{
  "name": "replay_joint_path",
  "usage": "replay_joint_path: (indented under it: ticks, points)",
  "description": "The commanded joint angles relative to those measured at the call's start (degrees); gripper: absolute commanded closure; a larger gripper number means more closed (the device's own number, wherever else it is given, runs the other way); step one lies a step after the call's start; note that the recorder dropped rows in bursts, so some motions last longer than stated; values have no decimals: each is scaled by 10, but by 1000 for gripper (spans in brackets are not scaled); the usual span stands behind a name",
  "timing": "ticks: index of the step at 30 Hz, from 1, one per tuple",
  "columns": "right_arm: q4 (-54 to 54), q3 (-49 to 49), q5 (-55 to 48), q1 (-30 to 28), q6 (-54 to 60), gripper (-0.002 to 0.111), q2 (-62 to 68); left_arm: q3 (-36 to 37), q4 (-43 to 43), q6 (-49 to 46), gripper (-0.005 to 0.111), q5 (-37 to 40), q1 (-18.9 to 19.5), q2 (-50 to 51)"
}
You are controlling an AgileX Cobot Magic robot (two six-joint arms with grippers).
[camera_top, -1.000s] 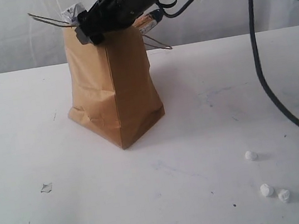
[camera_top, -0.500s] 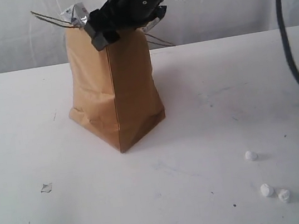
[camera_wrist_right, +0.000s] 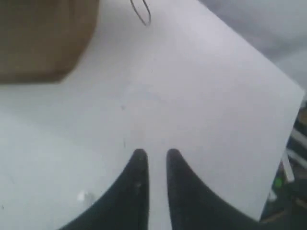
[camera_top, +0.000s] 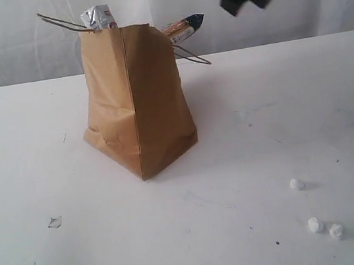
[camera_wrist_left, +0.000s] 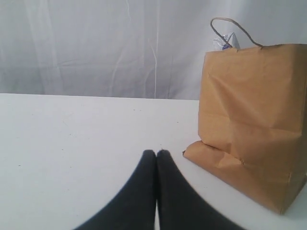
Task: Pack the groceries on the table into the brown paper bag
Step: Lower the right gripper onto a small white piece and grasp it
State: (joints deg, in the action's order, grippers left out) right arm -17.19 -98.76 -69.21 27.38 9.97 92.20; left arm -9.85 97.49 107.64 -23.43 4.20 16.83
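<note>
Pulls right pincer, narrow and empty, clear of brown paper bag, leaving spaghetti pack poking out and white lumps by near-right corner of desk.

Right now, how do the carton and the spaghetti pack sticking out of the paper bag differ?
The carton is silvery white; the spaghetti pack is orange with a dark blue end. The carton stands nearly upright; the spaghetti pack leans out slantwise over the rim. The carton's top is crumpled and blocky; the spaghetti pack is slim. Both sit in the paper bag with only their tops showing.
</note>
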Motion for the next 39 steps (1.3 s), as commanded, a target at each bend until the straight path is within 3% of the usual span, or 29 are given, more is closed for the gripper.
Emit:
replay_joint_path:
  ticks: [1,3,5,9,11,14,17,22,24,39]
  points:
    - [5,180,-8,-91,-6,108,-45,2,3,5,107,30,-3,-3]
    - [78,291,4,-126,10,108,-62,2,3,5,107,93,-3,-3]
    - [172,391,60,-124,68,108,-76,2,-4,10,107,180,-3,-3]
    - [251,481,126,-113,145,108,-81,2,-60,76,107,270,-3,-4]
    - [251,511,163,-113,145,108,-81,2,-85,97,107,252,-3,-12]
    - [251,535,195,-113,153,108,-81,0,-87,102,107,152,-3,-46]
    - [252,536,187,-113,166,100,-81,-6,-90,114,107,100,-3,-103]
    - [255,536,196,-113,173,75,-80,-38,-46,89,107,228,-3,-168]
    - [256,542,224,-111,180,68,-78,-39,-7,41,107,238,-3,-168]
    - [290,561,287,-111,213,67,-5,98,9,18,107,216,-3,-168]
